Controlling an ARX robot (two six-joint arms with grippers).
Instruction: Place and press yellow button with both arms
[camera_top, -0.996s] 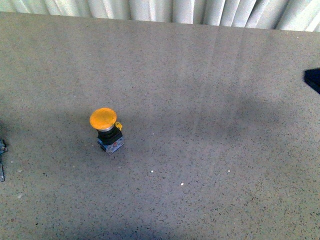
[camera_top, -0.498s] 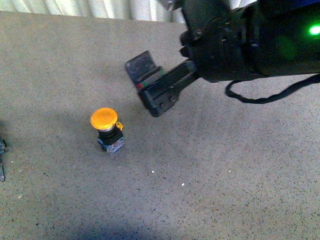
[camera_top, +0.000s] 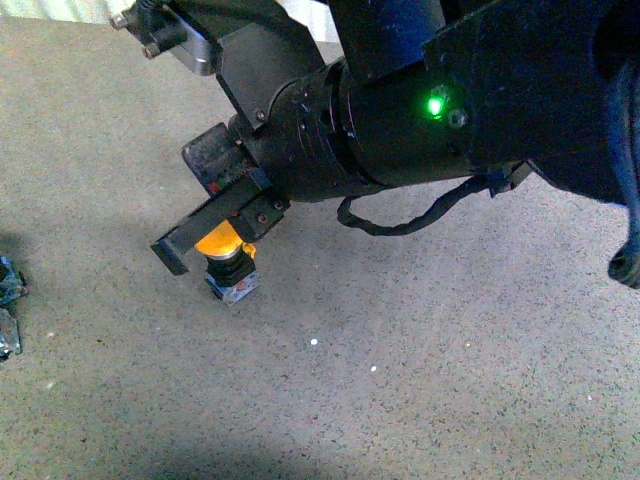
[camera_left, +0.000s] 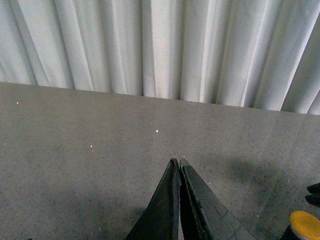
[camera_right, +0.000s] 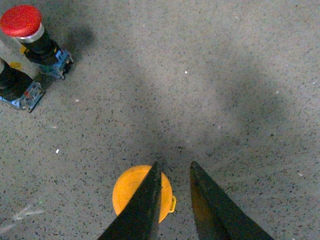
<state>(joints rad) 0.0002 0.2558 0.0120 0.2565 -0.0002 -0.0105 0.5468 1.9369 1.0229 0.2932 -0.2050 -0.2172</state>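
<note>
The yellow button (camera_top: 224, 243) stands upright on the grey table, left of centre, on its blue-grey base (camera_top: 233, 287). My right gripper (camera_top: 190, 208) is open and hangs just above it. One dark finger crosses in front of the cap. In the right wrist view the round yellow cap (camera_right: 131, 192) lies under one finger, with its small side tab between the open fingertips of the gripper (camera_right: 175, 165). My left gripper (camera_left: 179, 161) is shut and empty above bare table. The yellow cap (camera_left: 306, 224) shows at a corner of its view, well apart from it.
A red-capped button (camera_right: 21, 21) and part of another button base (camera_right: 19, 91) stand on the table beyond the yellow one. Small bluish things (camera_top: 8, 283) sit at the table's left edge. White curtains (camera_left: 160, 45) hang behind the table. The right arm (camera_top: 420, 100) fills the upper front view.
My right arm has swept in from the upper right, down and to the left. Its open gripper is now over the yellow button. The button has not moved.
</note>
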